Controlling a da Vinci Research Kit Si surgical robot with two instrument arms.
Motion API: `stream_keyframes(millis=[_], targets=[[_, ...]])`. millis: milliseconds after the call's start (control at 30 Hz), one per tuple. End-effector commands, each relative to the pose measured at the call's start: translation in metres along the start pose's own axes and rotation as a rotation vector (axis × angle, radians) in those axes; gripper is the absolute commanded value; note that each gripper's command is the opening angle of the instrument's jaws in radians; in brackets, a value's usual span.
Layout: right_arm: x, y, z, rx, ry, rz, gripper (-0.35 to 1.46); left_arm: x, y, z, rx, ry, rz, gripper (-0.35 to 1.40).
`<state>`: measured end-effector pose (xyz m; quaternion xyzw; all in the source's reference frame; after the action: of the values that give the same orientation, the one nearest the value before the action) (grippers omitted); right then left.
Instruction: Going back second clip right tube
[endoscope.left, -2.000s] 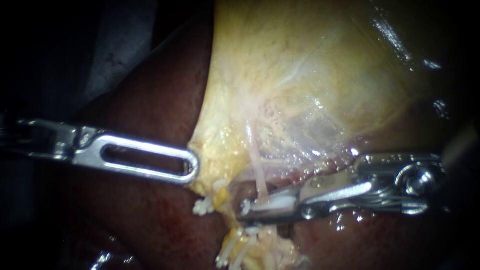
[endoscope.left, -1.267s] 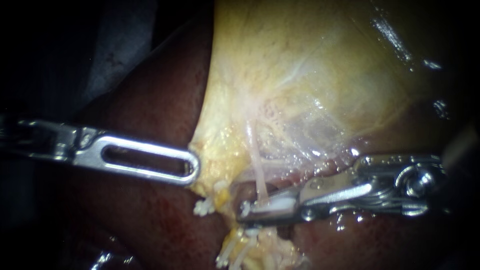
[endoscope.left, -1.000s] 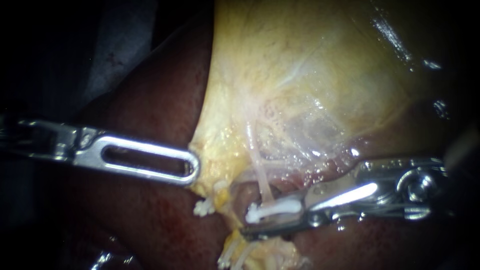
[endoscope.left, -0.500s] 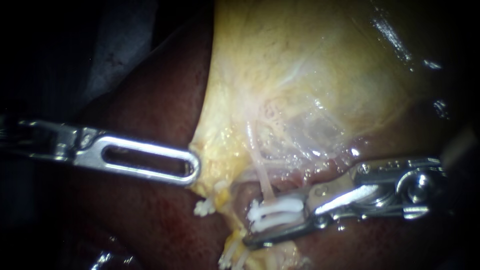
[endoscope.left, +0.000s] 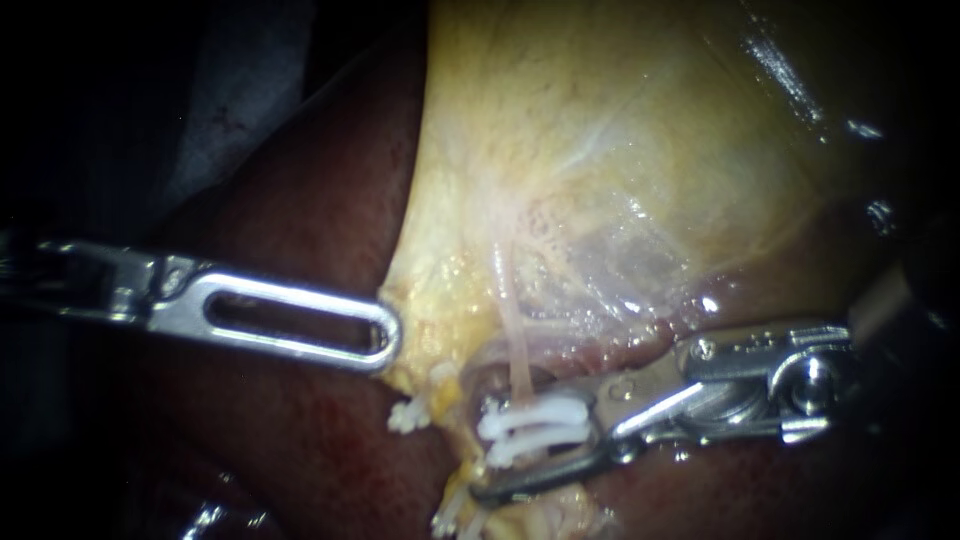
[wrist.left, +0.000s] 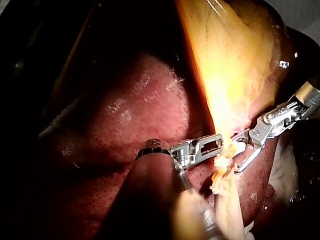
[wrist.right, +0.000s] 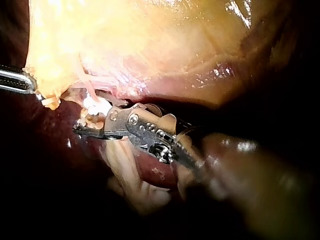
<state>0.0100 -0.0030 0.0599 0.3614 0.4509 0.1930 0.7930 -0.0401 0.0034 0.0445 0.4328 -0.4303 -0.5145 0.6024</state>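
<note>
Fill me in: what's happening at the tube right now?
My left instrument grips the yellow edge of the gallbladder and holds it out over the liver. My right instrument stands open around a white clip that lies across the thin pale tube. The clip looks seated on the tube, so the right instrument seems free to draw away.

Darkness all round (one grey patch)

Polished steel throughout. The left instrument has a long slotted jaw and hinged wrist; the right instrument, slim jaws, round pivot pins, small screws.
</note>
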Motion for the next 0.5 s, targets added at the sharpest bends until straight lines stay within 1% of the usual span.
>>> stream_keyframes(millis=[33, 267, 500], targets=[[0.0001, 0.0001, -0.0002, 0.000, 0.000, -0.002, 0.53, 0.0000, 0.0000, 0.0000, 0.000, 0.000, 0.000, -0.35], [0.0000, 0.0005, -0.0008, 0.002, -0.003, -0.073, 0.53, 0.0000, 0.0000, 0.0000, 0.000, 0.000, 0.000, -0.35], [0.0001, 0.0004, -0.0019, -0.010, 0.004, -0.071, 0.53, 0.0000, 0.0000, 0.0000, 0.000, 0.000, 0.000, -0.35]])
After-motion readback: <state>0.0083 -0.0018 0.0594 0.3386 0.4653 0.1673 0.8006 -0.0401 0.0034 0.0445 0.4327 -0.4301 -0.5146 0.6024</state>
